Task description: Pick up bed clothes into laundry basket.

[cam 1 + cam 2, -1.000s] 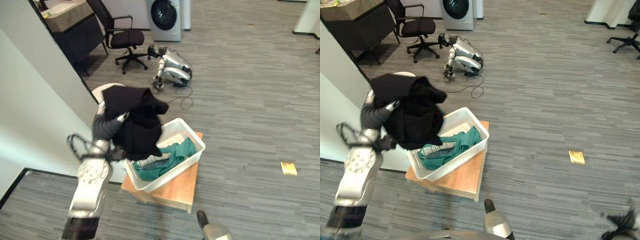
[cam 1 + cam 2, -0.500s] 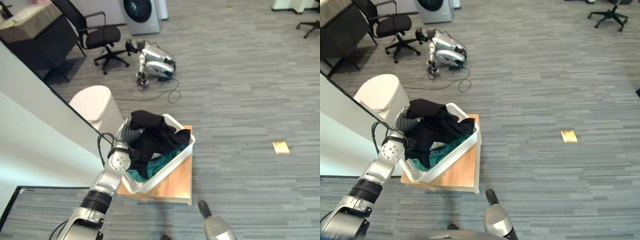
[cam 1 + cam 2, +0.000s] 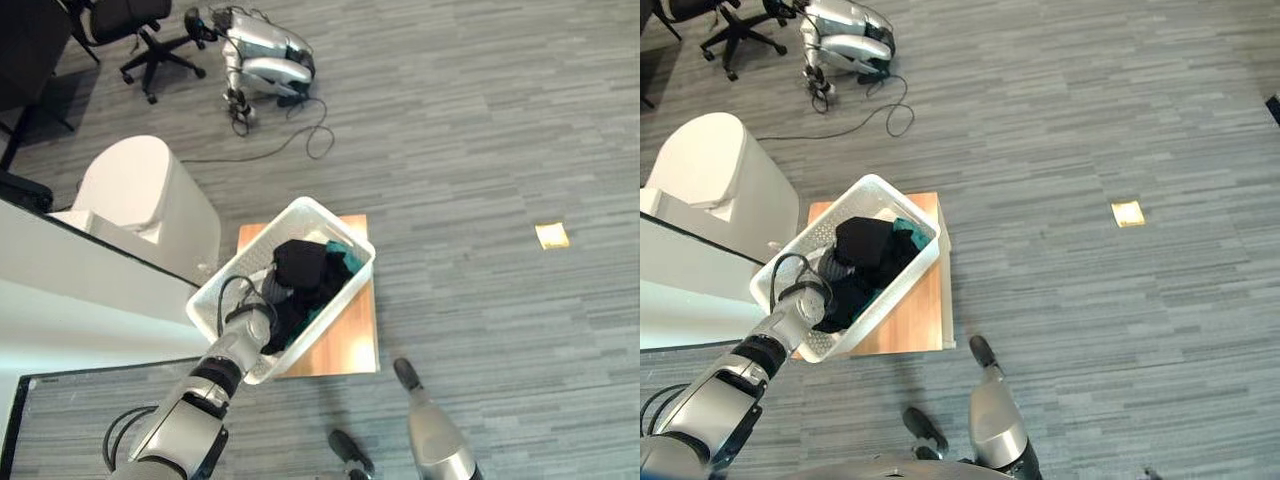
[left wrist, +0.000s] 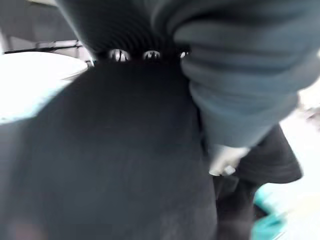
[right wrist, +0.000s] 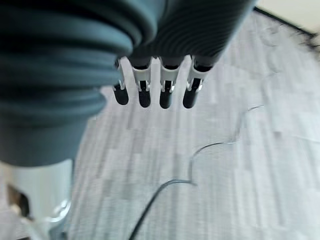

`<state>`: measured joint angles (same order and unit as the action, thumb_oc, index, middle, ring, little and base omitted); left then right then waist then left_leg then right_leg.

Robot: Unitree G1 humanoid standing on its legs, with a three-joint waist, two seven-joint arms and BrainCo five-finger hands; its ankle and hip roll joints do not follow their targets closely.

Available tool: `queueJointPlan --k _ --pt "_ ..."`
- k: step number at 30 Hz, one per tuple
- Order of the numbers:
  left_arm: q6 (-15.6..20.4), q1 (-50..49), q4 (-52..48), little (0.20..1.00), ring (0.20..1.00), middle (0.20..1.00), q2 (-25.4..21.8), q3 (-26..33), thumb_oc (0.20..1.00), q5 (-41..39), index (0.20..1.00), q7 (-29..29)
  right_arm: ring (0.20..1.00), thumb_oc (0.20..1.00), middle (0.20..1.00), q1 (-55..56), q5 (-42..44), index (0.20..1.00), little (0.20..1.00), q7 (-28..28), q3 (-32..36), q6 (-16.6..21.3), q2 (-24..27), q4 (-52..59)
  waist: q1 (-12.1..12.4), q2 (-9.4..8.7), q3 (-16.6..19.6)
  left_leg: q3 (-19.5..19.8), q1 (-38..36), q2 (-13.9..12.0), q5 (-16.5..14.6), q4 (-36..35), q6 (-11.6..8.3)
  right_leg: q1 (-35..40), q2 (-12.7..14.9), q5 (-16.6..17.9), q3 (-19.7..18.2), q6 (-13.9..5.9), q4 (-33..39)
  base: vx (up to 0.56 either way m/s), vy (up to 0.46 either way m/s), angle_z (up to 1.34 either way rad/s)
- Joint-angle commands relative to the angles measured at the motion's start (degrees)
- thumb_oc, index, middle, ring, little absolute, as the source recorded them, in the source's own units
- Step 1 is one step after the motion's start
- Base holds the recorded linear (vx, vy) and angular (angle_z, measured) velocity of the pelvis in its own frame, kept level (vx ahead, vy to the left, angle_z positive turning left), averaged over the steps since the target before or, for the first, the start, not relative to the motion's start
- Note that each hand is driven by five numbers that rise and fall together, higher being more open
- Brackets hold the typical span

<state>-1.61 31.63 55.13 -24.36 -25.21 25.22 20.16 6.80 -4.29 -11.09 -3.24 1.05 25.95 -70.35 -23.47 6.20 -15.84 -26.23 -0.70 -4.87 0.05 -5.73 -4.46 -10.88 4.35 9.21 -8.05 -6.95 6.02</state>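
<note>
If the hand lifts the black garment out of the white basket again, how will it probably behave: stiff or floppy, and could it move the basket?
The black garment lies bunched in the white basket, so it is probably floppy and would hang and trail if lifted. It looks like thick cloth, perhaps moderately heavy. The basket overhangs the small wooden table, so dragging cloth over its rim might shift or tip it.

We note a crumpled black garment (image 3: 303, 268) heaped over green cloth (image 3: 347, 262) inside the white slatted laundry basket (image 3: 330, 213), which sits angled on a low wooden bench (image 3: 350, 335).
</note>
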Motion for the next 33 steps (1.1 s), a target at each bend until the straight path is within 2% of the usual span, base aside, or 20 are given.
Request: queueJointPlan --k 1,4,7,9,10,12,14,17,22,23,24,25,26,27,28,29,30,31,32,33 --pt "-0.4 4.0 2.4 1.0 1.0 1.0 -3.4 1.7 1.0 2.3 1.0 3.2 1.0 1.0 1.0 2.1 1.2 1.0 1.0 -1.5 -2.3 0.7 1.1 1.2 -0.3 -2.84 1.7 1.4 1.1 -3.6 0.1 0.7 -2.74 -1.1 2.5 -5.9 2.9 -2.04 -1.7 0.0 0.0 0.0" --pt "0.1 3.5 0.1 1.0 1.0 1.0 -4.0 4.0 1.0 -0.5 1.0 3.8 1.0 1.0 1.0 2.2 1.2 1.0 1.0 -2.0 -2.1 1.1 1.6 3.5 -0.1 -3.04 2.1 1.4 0.6 -3.8 0.2 0.7 -2.81 -0.4 2.3 -6.3 3.1 -1.86 -1.7 0.0 -0.011 0.0" --pt "2.4 -2.0 -10.7 1.0 1.0 1.0 -4.8 11.7 1.0 -9.5 1.0 4.8 1.0 1.0 1.0 4.2 -0.3 1.0 1.0 -2.8 -0.6 1.5 2.8 12.2 0.6 -3.62 2.8 2.0 -1.0 -4.1 0.1 0.7 -2.79 1.8 2.1 -7.1 3.6 -1.33 -1.7 0.02 -0.054 0.01" --pt "7.1 -13.3 -26.2 1.0 1.0 1.0 -3.6 21.2 1.0 -17.9 1.0 6.2 1.0 1.0 1.0 8.1 -1.6 1.0 1.0 -3.2 3.2 2.9 3.0 25.9 2.1 -4.66 3.8 2.8 -3.0 -4.1 -0.5 0.7 -2.69 4.4 2.2 -8.1 4.4 -0.94 -1.8 0.05 -0.083 0.02" --pt "6.9 -13.7 -26.5 1.0 1.0 1.0 -3.6 21.4 1.0 -17.9 1.0 6.1 1.0 1.0 1.0 8.4 -1.6 1.0 1.0 -3.1 3.2 2.8 3.1 26.2 2.0 -4.69 3.9 2.7 -2.8 -4.2 -0.2 0.7 -2.75 4.3 2.2 -7.7 4.4 -0.8 -1.7 0.03 -0.064 0.13" --pt "9.9 -19.9 -33.3 1.0 1.0 1.0 -2.2 25.9 1.0 -23.1 1.0 4.5 1.0 1.0 1.0 9.3 -2.7 1.0 1.0 -2.9 5.7 3.2 4.6 35.2 3.3 -5.18 4.9 3.2 -3.9 -4.2 -0.4 0.7 -2.68 5.7 2.2 -8.0 4.7 -0.65 -1.6 0.02 -0.043 0.21" --pt "14.4 -25.8 -39.2 1.0 1.0 1.0 0.4 30.1 1.0 -31.3 1.0 2.9 1.0 1.0 1.0 10.3 -4.6 1.0 1.0 -1.9 9.2 4.7 5.9 47.0 5.0 -5.99 6.4 3.8 -5.1 -4.3 -0.7 0.7 -2.58 7.3 2.3 -8.4 5.3 -0.51 -1.7 0.05 -0.055 0.21" --pt "16.2 -30.9 -44.0 1.0 1.0 1.0 1.3 32.2 1.0 -34.8 1.0 0.1 1.0 1.0 1.0 10.9 -7.0 1.0 1.0 -1.7 12.3 5.8 6.6 57.6 6.2 -6.35 7.6 4.5 -6.3 -4.3 -1.5 0.7 -2.33 8.8 2.4 -9.2 5.9 -0.56 -1.9 0.05 -0.01 0.2" --pt "16.1 -31.2 -44.2 1.0 1.0 1.0 1.3 32.3 1.0 -34.9 1.0 0.0 1.0 1.0 1.0 11.2 -7.0 1.0 1.0 -1.6 12.4 5.6 6.6 58.1 6.2 -6.36 7.8 4.5 -6.0 -4.3 -1.0 0.7 -2.39 8.6 2.3 -8.7 5.8 -0.4 -1.8 0.01 0.005 0.13" --pt "18.5 -37.3 -49.3 1.0 1.0 1.0 3.0 34.9 1.0 -39.0 1.0 -2.6 1.0 1.0 1.0 9.1 -9.4 1.0 1.0 -2.7 15.4 9.3 5.9 70.3 8.3 -6.79 8.3 6.0 -6.6 -4.1 -1.8 0.7 -1.56 9.7 2.3 -9.3 5.9 -0.37 -2.0 0.01 0.046 0.03" --pt "18.7 -41.0 -53.5 1.0 1.0 1.0 3.7 35.2 1.0 -41.2 1.0 -4.3 1.0 1.0 1.0 9.0 -8.9 1.0 1.0 -2.3 16.0 10.7 3.9 79.2 9.2 -6.97 8.3 7.2 -6.4 -3.8 -1.5 0.7 -1.04 9.8 2.3 -9.5 5.8 -0.11 -3.6 0.0 0.062 -0.09" --pt "19.1 -42.4 -54.9 1.0 1.0 1.0 3.8 34.9 1.0 -42.2 1.0 -4.9 1.0 1.0 1.0 8.5 -8.7 1.0 1.0 -2.2 15.3 11.9 3.2 82.6 10.0 -6.93 8.0 8.2 -6.4 -3.7 -1.8 0.7 -0.74 9.7 2.2 -10.3 5.7 -0.13 -5.5 -0.13 0.027 0.08" --pt "19.3 -42.9 -55.5 1.0 1.0 1.0 3.9 34.6 1.0 -42.7 1.0 -5.1 1.0 1.0 1.0 7.6 -8.8 1.0 1.0 -2.3 14.0 12.7 2.7 84.2 10.6 -6.94 7.6 9.0 -5.7 -3.7 -1.1 0.7 -0.54 8.7 1.6 -10.8 5.0 0.01 -8.0 -0.24 0.07 0.25" --pt "19.7 -43.6 -56.4 1.0 1.0 1.0 3.2 34.8 1.0 -43.8 1.0 -4.8 1.0 1.0 1.0 5.1 -9.8 1.0 1.0 -2.2 10.5 14.0 1.2 88.7 12.3 -6.32 6.0 12.7 -4.0 -3.6 -0.1 0.7 0.32 7.7 -1.0 -15.4 0.1 -0.44 -14.4 -0.25 0.042 0.47" --pt "19.7 -43.6 -56.5 1.0 1.0 1.0 3.2 34.9 1.0 -43.8 1.0 -4.8 1.0 1.0 1.0 5.1 -9.9 1.0 1.0 -2.2 10.4 14.0 1.1 88.8 12.3 -6.38 6.0 12.8 -3.7 -3.7 0.3 0.7 0.24 7.3 -1.1 -15.2 0.1 -0.32 -14.7 -0.44 0.019 0.8" --pt "19.7 -42.9 -57.2 1.0 1.0 1.0 2.4 34.2 1.0 -44.8 1.0 -4.3 1.0 1.0 1.0 2.5 -12.7 1.0 1.0 -4.4 7.1 14.7 1.0 90.3 13.8 -5.9 4.9 16.8 -1.1 -3.8 2.7 0.9 0.5 7.5 -4.0 -17.6 -5.5 -0.35 -21.6 -0.25 -0.033 1.04" --pt "19.6 -42.8 -57.2 1.0 1.0 1.0 2.4 34.2 1.0 -44.8 1.0 -4.3 1.0 1.0 1.0 2.3 -12.8 1.0 1.0 -4.5 7.0 14.8 1.0 90.2 13.8 -5.89 5.1 16.9 -1.1 -3.7 2.3 0.8 0.44 7.5 -4.0 -18.1 -5.4 -0.3 -21.7 -0.34 -0.087 1.63" --pt "19.8 -42.1 -57.6 1.0 1.0 1.0 1.9 33.7 1.0 -44.7 1.0 -3.6 1.0 1.0 1.0 -0.9 -14.2 1.0 1.0 -5.9 4.2 14.5 1.4 88.9 14.7 -6.18 4.9 19.2 0.7 -3.2 3.2 1.3 0.47 9.1 -4.7 -18.6 -8.4 0.04 -23.3 -0.13 -0.069 1.81" --pt "20.2 -41.1 -57.3 1.0 1.0 1.0 1.5 33.0 1.0 -45.5 1.0 -3.6 1.0 1.0 1.0 -4.0 -14.3 1.0 1.0 -6.5 1.7 14.2 2.0 88.0 16.1 -6.58 5.0 21.1 1.8 -2.7 3.7 1.7 0.49 11.1 -4.3 -20.9 -9.3 1.32 -22.1 -0.28 -0.109 1.91" --pt "20.2 -40.9 -57.8 1.0 1.0 1.0 0.7 32.9 1.0 -45.2 1.0 -4.0 1.0 1.0 1.0 -6.1 -14.6 1.0 1.0 -6.9 0.5 14.2 2.1 87.8 17.4 -6.9 5.0 22.2 3.7 -2.5 5.0 2.2 0.64 13.4 -5.1 -22.9 -10.5 2.96 -19.4 -0.24 -0.137 1.58"
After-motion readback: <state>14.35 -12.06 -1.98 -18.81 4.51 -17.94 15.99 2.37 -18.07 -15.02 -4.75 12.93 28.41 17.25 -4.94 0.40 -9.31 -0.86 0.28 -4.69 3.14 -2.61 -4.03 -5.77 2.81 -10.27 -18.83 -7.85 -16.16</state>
